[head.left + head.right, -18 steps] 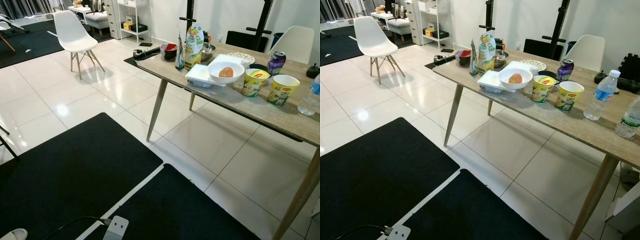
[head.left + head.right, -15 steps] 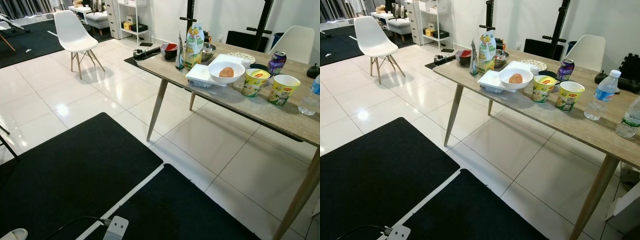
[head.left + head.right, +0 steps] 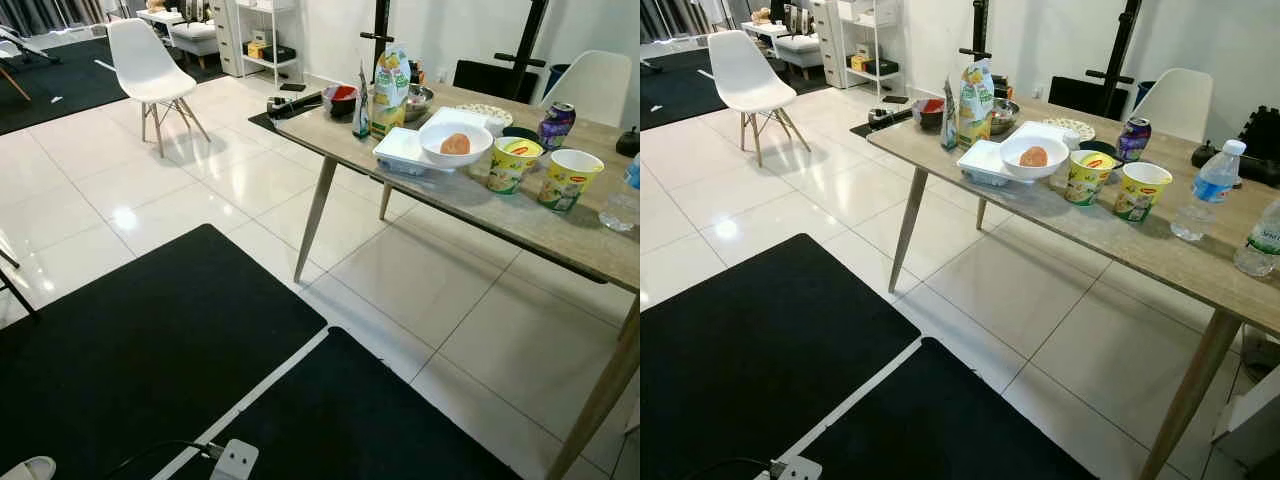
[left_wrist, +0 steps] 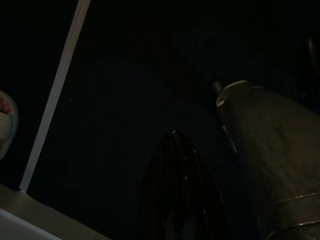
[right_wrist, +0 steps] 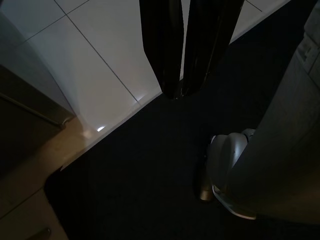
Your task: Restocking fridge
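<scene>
Over black mat (image 5: 150, 170), right hand (image 5: 181, 92) fingers together, left hand (image 4: 177, 200) dim, grip unreadable, table (image 3: 1160, 245) cropped

Legible text: none can be read with certainty at this size. Printed packaging on the wooden table (image 3: 1120, 235): two yellow noodle cups (image 3: 1087, 177), each carrying a red oval logo whose lettering is too small to make out; a tall yellow-green soft pouch (image 3: 974, 103) with fruit artwork and unreadable print; a purple drink can (image 3: 1133, 138) with blurred markings. A water bottle (image 3: 1262, 238) at the table's far right bears a green-and-white label with script that is cut off and indistinct; a second bottle (image 3: 1213, 190) beside it has a blue label, also unreadable.
</scene>
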